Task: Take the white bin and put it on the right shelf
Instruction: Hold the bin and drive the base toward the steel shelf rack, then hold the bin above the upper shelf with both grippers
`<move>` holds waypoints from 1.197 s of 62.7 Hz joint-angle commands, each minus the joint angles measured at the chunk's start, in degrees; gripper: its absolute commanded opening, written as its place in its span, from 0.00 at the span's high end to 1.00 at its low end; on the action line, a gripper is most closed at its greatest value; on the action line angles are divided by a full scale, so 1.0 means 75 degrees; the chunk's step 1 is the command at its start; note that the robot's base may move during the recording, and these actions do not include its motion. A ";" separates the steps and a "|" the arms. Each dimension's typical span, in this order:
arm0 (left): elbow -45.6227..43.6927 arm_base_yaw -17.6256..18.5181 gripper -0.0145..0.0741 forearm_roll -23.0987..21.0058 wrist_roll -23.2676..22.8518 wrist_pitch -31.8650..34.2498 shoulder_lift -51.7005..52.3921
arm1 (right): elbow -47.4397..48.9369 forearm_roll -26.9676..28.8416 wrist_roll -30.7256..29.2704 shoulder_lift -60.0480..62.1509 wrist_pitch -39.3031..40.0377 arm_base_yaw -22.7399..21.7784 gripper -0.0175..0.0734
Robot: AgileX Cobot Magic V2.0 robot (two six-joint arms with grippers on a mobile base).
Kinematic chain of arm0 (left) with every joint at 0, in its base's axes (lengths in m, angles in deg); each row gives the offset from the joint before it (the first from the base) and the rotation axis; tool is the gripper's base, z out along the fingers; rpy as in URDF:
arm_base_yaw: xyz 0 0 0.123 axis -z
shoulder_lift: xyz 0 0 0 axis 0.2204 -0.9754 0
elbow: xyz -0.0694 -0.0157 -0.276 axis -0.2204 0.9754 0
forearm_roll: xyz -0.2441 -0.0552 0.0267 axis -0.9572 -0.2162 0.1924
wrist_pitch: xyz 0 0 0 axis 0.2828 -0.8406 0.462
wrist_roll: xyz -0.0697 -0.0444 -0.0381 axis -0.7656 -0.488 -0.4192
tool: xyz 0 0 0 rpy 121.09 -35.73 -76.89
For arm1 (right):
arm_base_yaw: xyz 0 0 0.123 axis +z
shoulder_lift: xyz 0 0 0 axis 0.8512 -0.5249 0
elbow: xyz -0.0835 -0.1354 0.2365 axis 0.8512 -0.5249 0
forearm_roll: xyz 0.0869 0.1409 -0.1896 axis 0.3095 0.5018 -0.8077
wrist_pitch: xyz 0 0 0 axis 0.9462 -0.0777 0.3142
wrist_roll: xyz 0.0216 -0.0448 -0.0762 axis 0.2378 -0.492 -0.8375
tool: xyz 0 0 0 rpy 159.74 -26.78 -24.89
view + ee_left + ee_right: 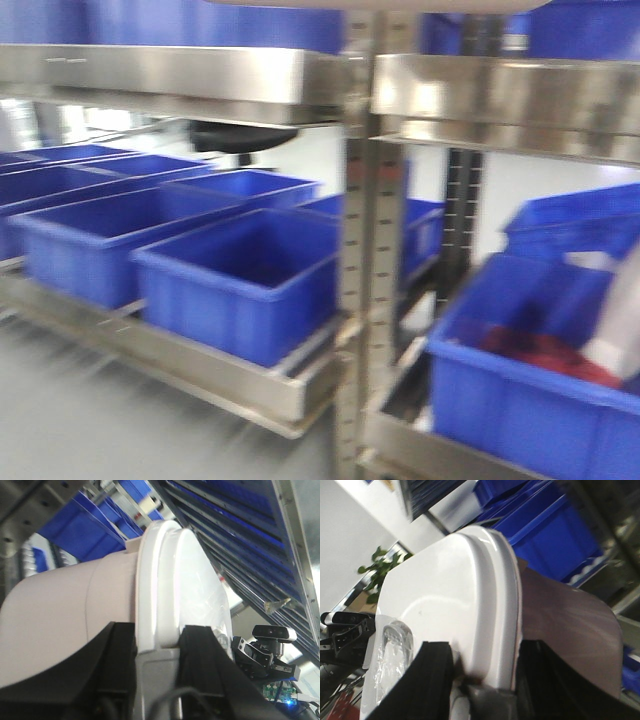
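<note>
Jaws on both arms pinch the white bin (100,610); blue crates (530,400) crowd left shelf (500,95).

Your front view is smeared with motion blur: the crates (240,280) lose their edges, and glare streaks the steel of the shelf (500,100). At your left wrist, bright light blows out the lid (185,580) of the bin (60,620). At your right wrist, the bin's side sits in brown shadow, background soft.

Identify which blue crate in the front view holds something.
The lower-right blue crate: red material lies inside it, while the left rack's crates look empty.
</note>
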 commanded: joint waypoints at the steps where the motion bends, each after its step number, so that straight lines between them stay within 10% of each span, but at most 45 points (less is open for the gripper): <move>1: -0.0305 0.0362 0.98 -0.0676 0.0092 -0.1797 0.0405 | 0.0298 0.0820 -0.0044 0.0330 -0.1832 0.0294 0.75; 75: -0.0305 0.0362 0.98 -0.0676 0.0092 -0.1789 0.0405 | 0.0298 0.0820 -0.0044 0.0330 -0.1763 0.0294 0.75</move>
